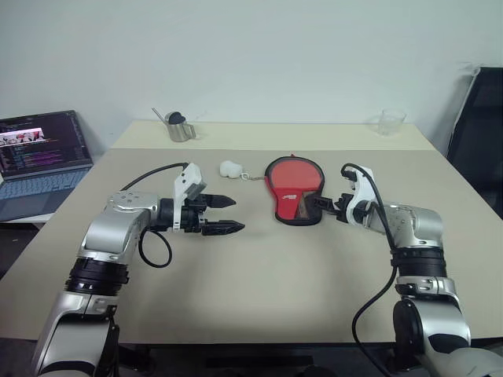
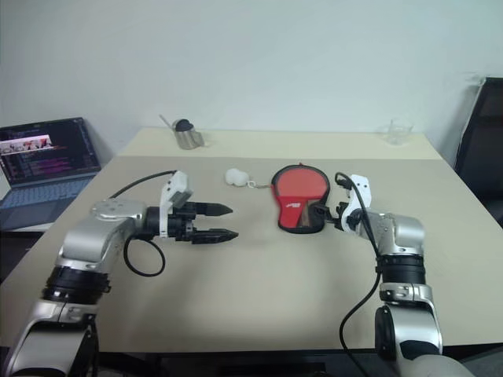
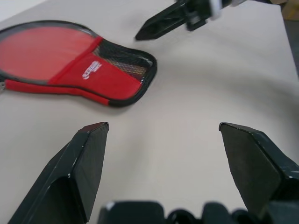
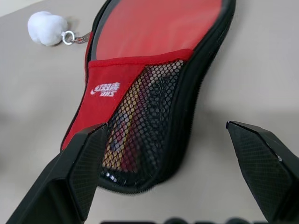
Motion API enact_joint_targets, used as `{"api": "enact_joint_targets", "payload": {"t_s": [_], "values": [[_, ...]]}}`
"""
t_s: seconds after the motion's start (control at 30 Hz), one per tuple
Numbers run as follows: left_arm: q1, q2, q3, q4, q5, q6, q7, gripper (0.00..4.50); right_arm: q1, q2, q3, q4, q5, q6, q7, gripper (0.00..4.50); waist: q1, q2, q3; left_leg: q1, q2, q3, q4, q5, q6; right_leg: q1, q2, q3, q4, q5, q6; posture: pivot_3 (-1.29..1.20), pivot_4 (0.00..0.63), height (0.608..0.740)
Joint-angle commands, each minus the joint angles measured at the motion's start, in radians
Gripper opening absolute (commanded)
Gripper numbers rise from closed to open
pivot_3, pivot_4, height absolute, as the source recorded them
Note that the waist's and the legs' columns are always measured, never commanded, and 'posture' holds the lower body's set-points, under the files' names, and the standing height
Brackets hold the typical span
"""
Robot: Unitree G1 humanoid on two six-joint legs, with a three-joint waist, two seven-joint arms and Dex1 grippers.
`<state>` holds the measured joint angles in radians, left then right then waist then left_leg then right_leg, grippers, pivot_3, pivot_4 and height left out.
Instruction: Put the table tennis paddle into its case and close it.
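Note:
The case (image 1: 293, 188) lies flat mid-table, red with a black rim, white logo and black mesh (image 4: 154, 116). Through the mesh shows the tan-and-red handle of the table tennis paddle (image 4: 132, 116), which is inside the case. A white fluffy charm (image 1: 229, 168) lies on a short chain at the case's left. My right gripper (image 1: 321, 206) is open, just off the case's narrow end, with nothing between its fingers. My left gripper (image 1: 237, 214) is open and empty, hovering left of the case and pointing toward it. Whether the zip is closed I cannot tell.
An open laptop (image 1: 39, 157) sits on a side surface at the far left. A metal cup (image 1: 179, 127) and a clear glass (image 1: 391, 122) stand at the table's back edge. A black chair (image 1: 479, 133) is at the right. The table (image 1: 259, 290) is bare in front.

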<state>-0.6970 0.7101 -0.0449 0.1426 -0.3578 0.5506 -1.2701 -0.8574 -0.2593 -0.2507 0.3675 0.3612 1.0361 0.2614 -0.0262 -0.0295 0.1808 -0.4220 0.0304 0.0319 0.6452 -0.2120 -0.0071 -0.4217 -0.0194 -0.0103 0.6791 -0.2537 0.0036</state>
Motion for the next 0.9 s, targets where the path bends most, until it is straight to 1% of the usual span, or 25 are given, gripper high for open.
{"api": "enact_joint_targets", "payload": {"t_s": [0.03,0.2,0.43,0.63,0.73,0.77,0.9], "values": [[0.012,0.027,0.044,-0.079,-0.037,0.031,0.021,4.14,-0.022,-0.005,0.007,0.082,-0.018,-0.076,0.01,4.46,-0.003,0.0,0.0,0.0,0.0,0.0,0.0,0.0,0.0,0.0,0.0,0.0,0.0,0.0,0.0,0.0,0.15,0.74],[0.031,0.034,0.052,-0.108,-0.042,0.06,0.069,4.14,-0.046,0.009,-0.001,0.165,-0.014,-0.116,0.017,4.46,-0.009,0.0,0.0,0.002,0.001,0.001,0.0,0.0,0.0,0.0,0.001,0.001,0.001,0.0,0.001,0.0,0.15,0.74],[0.04,0.046,0.054,-0.118,-0.051,0.068,0.1,4.14,-0.079,0.041,0.004,0.153,0.001,-0.103,0.03,4.46,-0.01,0.0,0.0,0.003,0.002,0.001,-0.001,0.0,0.0,0.0,0.002,0.001,0.001,-0.001,0.002,0.0,0.15,0.74],[0.043,0.044,0.049,-0.118,-0.053,0.07,0.11,4.14,-0.075,0.068,0.012,0.125,0.012,-0.082,0.033,4.46,-0.007,0.0,0.0,0.002,0.001,0.001,-0.001,0.0,0.0,0.0,0.001,0.001,0.001,-0.001,0.002,0.0,0.15,0.74],[0.041,0.04,0.046,-0.115,-0.051,0.068,0.112,4.14,-0.064,0.088,0.02,0.117,0.01,-0.079,0.025,3.86,-0.007,0.0,0.0,0.002,0.002,0.001,-0.001,0.0,0.0,0.0,0.001,0.001,0.001,-0.001,0.002,0.0,0.15,0.74],[0.039,0.038,0.045,-0.114,-0.05,0.067,0.113,4.14,-0.061,0.094,0.023,0.116,0.009,-0.079,0.021,3.58,-0.008,0.0,0.0,0.002,0.002,0.001,-0.001,0.0,0.0,0.0,0.001,0.001,0.001,-0.001,0.002,0.0,0.15,0.74],[0.029,0.033,0.039,-0.108,-0.047,0.063,0.116,4.14,-0.055,0.102,0.034,0.118,0.003,-0.086,0.018,2.12,-0.008,0.0,0.0,0.002,0.001,0.001,-0.001,0.0,0.0,0.0,0.001,0.001,0.001,-0.001,0.002,0.0,0.15,0.74]]}}
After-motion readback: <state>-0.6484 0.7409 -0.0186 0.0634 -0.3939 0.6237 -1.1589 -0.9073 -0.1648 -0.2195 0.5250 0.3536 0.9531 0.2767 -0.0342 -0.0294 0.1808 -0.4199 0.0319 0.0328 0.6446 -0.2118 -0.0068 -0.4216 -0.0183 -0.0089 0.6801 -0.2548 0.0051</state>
